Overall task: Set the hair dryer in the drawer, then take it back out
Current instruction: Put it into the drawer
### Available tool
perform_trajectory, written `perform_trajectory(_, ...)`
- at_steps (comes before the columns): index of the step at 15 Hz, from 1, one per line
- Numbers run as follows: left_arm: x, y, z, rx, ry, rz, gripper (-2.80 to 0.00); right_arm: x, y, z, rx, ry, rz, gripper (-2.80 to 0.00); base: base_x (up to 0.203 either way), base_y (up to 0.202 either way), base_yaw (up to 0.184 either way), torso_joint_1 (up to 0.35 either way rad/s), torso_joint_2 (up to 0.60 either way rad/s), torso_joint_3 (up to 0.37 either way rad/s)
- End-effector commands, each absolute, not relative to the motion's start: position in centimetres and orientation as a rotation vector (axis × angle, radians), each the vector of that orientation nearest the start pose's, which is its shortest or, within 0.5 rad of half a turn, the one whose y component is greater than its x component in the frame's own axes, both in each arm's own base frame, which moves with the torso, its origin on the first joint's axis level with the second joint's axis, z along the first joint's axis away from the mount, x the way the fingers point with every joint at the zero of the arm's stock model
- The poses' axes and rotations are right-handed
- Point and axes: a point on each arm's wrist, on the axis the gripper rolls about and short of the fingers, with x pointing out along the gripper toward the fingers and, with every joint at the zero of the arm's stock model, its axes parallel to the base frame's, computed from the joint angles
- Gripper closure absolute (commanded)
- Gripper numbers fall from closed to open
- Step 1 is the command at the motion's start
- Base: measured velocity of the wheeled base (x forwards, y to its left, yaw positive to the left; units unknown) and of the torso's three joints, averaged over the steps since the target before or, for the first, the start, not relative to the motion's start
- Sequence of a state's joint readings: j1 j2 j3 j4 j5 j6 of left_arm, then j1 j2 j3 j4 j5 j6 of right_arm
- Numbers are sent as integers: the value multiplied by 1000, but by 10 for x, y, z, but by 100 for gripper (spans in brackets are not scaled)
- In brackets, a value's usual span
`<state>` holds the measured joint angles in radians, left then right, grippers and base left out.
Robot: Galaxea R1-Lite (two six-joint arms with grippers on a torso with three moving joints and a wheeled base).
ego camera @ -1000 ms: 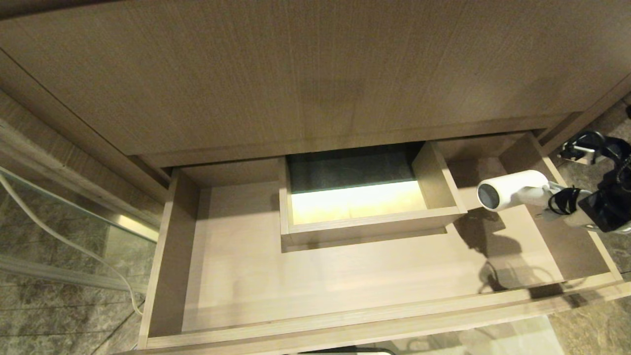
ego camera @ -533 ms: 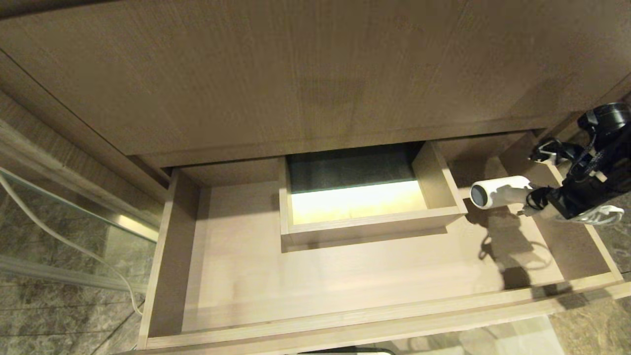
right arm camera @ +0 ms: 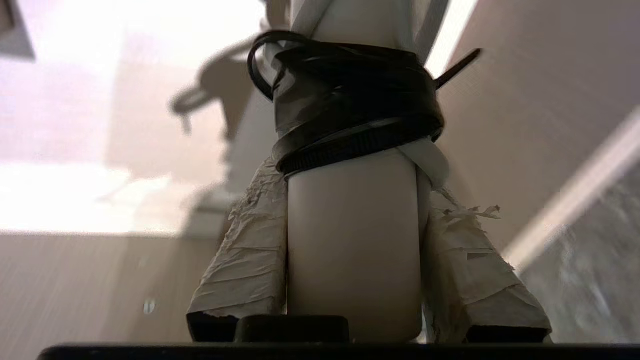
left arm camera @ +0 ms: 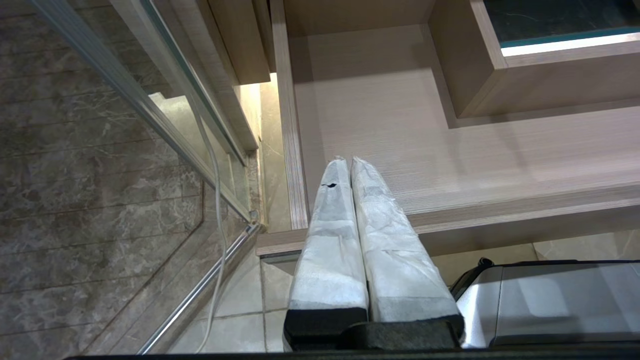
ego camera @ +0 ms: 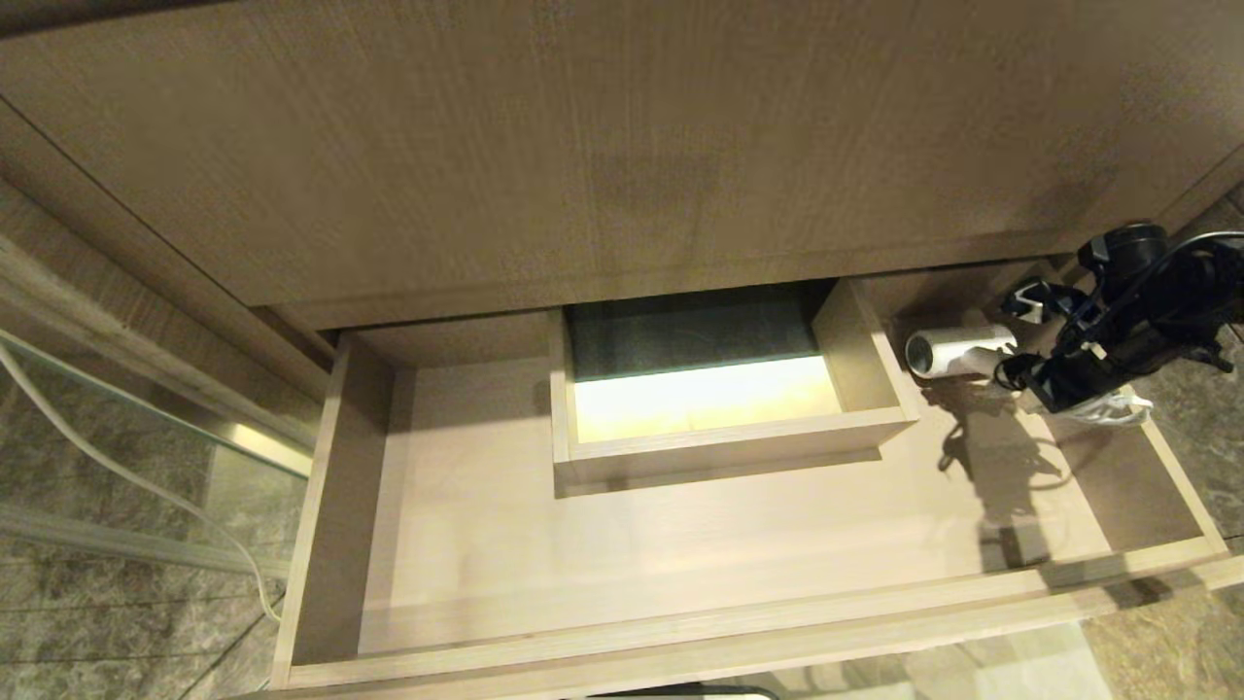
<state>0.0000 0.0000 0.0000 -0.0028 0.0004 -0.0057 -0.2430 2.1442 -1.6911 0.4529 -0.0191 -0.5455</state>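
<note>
At the bottom centre of the left wrist view my left gripper (left arm camera: 345, 165) hangs idle over the front rail of the wide, shallow light wood-grain drawer (ego camera: 622, 642), its paper-wrapped fingers pressed together on nothing. At mid-frame in the head view stands the drawer's boxed rectangular cut-out (ego camera: 865, 365). At the right, my right gripper (ego camera: 1054, 384) holds the small white hair dryer (ego camera: 957, 350) by its slim handle, jaws part open around it, low over the drawer's right end. The barrel could knock the cut-out's wall, and the white cord bundled by a black tie (ego camera: 1108, 408) could catch the side rail
</note>
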Motion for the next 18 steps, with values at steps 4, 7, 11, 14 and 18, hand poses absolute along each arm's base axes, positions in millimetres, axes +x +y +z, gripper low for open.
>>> perform_trajectory(4,-23,0,76,-6,-2,2,0,417,-104,141,-405,948,17,0,0,0,0,0,0,0)
perform_trajectory(7,-23,0,76,-6,-3,0,0,419,-107,137,-407,939,16,0,0,0,0,0,0,0)
perform_trajectory(11,-23,0,76,-6,-2,2,0,417,-108,144,-421,916,10,-280,0,0,0,0,0,0)
perform_trajectory(14,-23,0,76,-6,-2,0,0,405,-106,172,-423,853,-13,-280,0,0,0,0,0,0)
perform_trajectory(18,-23,0,76,-6,-3,2,0,344,-95,230,-427,748,-35,-280,0,0,0,0,0,0)
